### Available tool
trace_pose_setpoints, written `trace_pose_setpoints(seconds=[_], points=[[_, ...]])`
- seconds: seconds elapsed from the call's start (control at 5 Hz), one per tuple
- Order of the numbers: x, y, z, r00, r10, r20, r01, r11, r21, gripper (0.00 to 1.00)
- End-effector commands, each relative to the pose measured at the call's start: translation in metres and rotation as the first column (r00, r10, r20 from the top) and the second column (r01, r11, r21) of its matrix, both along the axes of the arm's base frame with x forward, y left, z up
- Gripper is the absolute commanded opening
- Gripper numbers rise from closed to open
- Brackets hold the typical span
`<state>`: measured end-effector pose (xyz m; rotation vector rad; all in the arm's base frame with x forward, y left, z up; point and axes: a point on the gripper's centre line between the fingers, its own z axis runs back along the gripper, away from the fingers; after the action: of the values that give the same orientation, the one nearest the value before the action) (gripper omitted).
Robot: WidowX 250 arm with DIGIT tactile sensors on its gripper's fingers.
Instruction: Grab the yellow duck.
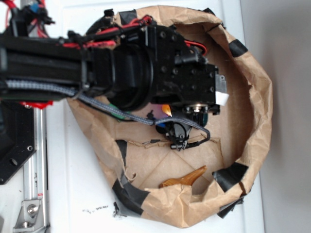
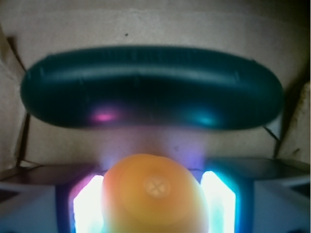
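Observation:
In the wrist view the yellow duck (image 2: 154, 194) fills the bottom centre, seen from its rounded underside with a small cross-marked plug. It sits between my gripper's (image 2: 154, 201) two glowing fingertips (image 2: 87, 204), and both pads touch its sides. In the exterior view only a small orange-yellow patch of the duck (image 1: 166, 110) shows under the black wrist. The gripper (image 1: 166, 119) there is mostly hidden by the arm, low inside the brown paper bin (image 1: 257, 111).
A dark green rounded block (image 2: 150, 87) lies crosswise just beyond the duck. A brown wooden curved piece (image 1: 184, 178) lies at the bin's near side. The crumpled paper walls patched with black tape (image 1: 233, 175) ring the space. The arm's cables (image 1: 189, 133) hang over the bin floor.

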<state>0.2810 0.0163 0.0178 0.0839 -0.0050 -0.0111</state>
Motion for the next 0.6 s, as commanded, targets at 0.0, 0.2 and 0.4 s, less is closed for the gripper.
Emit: trace_pose_setpoints(seconds=[0.0,0.2,0.4], points=[[-0.003,-0.008,0.101,0.971,-0.041,0.234,0.069,0.991,-0.112,0.0],[-0.007,-0.009,0.151,0.967,-0.05,0.25,0.102,0.975,-0.199,0.0],[-0.01,-0.011,0.158,0.975,0.029,0.221,0.016,0.979,-0.203,0.0]])
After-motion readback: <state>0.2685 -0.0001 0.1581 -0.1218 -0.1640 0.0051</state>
